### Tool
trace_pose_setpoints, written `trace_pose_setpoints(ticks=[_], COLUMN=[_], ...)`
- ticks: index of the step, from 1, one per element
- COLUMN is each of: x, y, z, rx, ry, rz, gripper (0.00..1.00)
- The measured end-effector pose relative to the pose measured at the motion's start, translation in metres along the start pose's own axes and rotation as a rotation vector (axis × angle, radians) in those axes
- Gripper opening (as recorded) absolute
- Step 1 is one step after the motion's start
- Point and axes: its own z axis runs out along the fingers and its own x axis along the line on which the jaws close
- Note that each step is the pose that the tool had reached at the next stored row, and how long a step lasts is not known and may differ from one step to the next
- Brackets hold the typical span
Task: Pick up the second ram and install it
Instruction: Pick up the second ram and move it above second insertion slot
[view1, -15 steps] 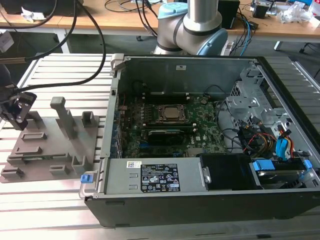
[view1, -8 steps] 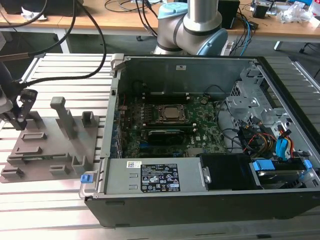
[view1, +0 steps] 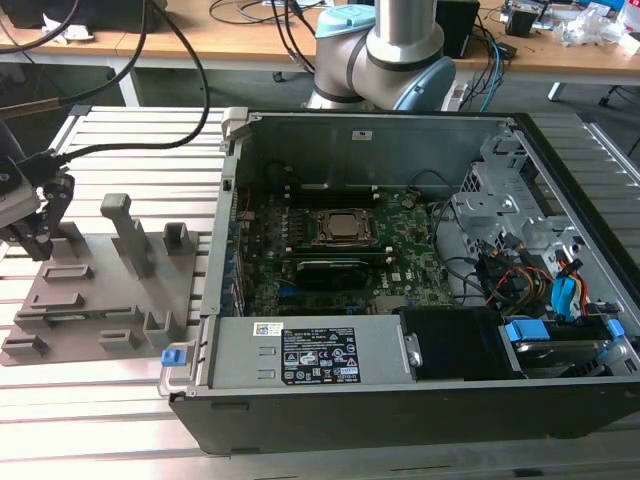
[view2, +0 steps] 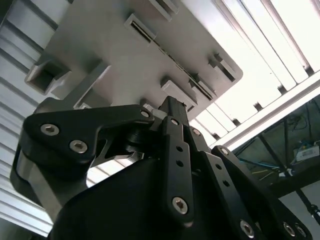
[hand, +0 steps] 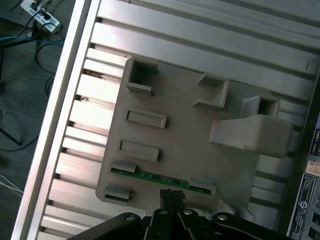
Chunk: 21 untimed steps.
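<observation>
The second ram (hand: 156, 177) looks light, thin and stiff but fragile to me, so I would take it by the bare long edge near its middle, between the two clips, and keep off the chips. It stands on edge in a slot near one border of the gray fixture plate (hand: 190, 145) on the counter. In the first wrist view my end effector (hand: 172, 195) hangs just beside its midpoint, not touching as far as I can judge, tips pressed together and pinching nothing.
</observation>
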Motion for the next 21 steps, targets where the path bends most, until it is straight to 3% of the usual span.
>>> trace_pose_setpoints(ticks=[10,18,21], x=[0.0,0.0,0.0], y=[0.0,0.0,0.0], z=[0.0,0.0,0.0], rx=[-0.0005,-0.0009,-0.001], ry=[0.0035,0.0052,0.0062], rz=[-0.248,-0.378,-0.447], gripper=[0.11,0.11,0.11])
